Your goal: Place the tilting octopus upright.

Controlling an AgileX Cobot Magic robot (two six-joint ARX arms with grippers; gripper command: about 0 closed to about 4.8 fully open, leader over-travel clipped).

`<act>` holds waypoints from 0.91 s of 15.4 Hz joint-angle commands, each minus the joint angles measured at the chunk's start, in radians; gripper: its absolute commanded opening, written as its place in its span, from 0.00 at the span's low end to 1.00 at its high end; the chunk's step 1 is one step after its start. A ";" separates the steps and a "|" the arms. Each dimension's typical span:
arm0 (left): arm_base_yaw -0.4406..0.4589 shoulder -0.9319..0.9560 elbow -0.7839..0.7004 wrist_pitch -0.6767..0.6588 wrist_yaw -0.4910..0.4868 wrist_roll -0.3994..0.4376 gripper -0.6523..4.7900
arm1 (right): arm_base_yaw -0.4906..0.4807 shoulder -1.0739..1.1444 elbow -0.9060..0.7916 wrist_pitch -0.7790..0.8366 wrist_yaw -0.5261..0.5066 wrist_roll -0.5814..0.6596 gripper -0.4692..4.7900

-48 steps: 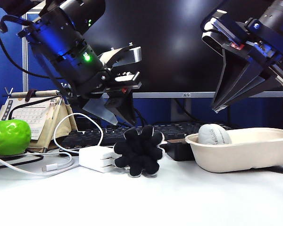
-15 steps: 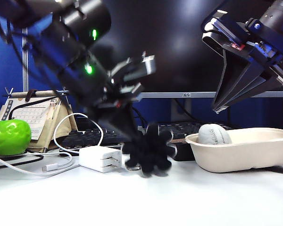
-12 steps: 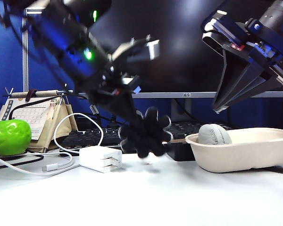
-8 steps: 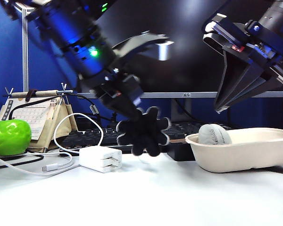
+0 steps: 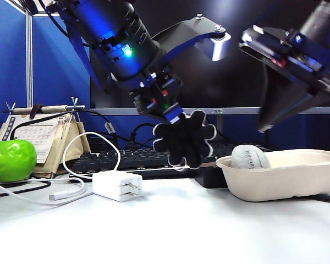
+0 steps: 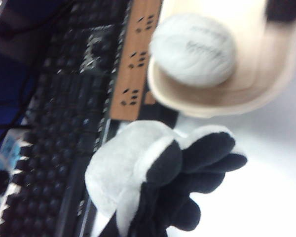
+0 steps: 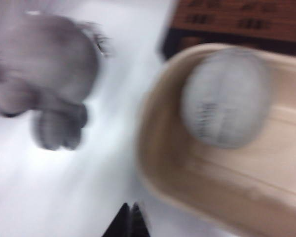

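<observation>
Octopus [image 5: 185, 138] hangs in the air above the white table [image 5: 170, 231], its black flower-shaped underside facing the exterior camera, in front of the black keyboard [image 5: 121, 158] and just left of the beige bowl [image 5: 280, 177]. The left gripper [image 5: 173, 118] pinches it from above and behind, fingers pressed onto the plush; in the left wrist view the light-grey head [image 6: 121, 170] and dark tentacles fill the lower frame, though the fingertips themselves are hidden there. The right gripper [image 5: 264, 124] hovers high on the right, above the bowl, its fingers pressed together with nothing between them; its dark tips [image 7: 130, 222] show as one closed point in the blurred right wrist view. A greyish-white rounded lump [image 5: 250, 157] sits in the bowl's left end. On the table to the left lie a white charger [image 5: 117, 185] with its cable, and farther left a green apple-like toy [image 5: 12, 159] in front of a desk calendar [image 5: 36, 135].
</observation>
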 commanded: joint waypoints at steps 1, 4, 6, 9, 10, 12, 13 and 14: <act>-0.003 0.001 -0.004 0.011 -0.004 0.002 0.11 | 0.000 -0.003 0.001 0.017 0.083 -0.006 0.09; -0.003 0.013 -0.006 0.004 -0.004 0.002 0.11 | -0.001 -0.015 0.002 0.032 0.089 -0.007 0.09; -0.002 0.014 -0.006 0.000 -0.004 0.002 0.11 | -0.001 -0.086 0.002 0.003 0.081 -0.026 0.09; -0.002 0.014 -0.006 0.006 -0.003 0.000 0.11 | -0.001 -0.274 0.002 -0.113 -0.007 -0.024 0.09; -0.002 0.014 -0.006 0.014 -0.001 -0.002 0.11 | -0.001 -0.325 0.002 -0.175 -0.106 -0.025 0.09; -0.003 0.014 -0.006 0.059 0.008 -0.002 0.11 | 0.000 -0.414 0.002 -0.294 -0.149 -0.025 0.09; -0.005 0.014 -0.006 0.080 0.017 -0.002 0.11 | 0.000 -0.447 0.002 -0.336 -0.149 -0.026 0.09; -0.009 0.014 -0.006 0.092 0.048 -0.002 0.11 | 0.000 -0.477 0.002 -0.359 -0.145 -0.026 0.09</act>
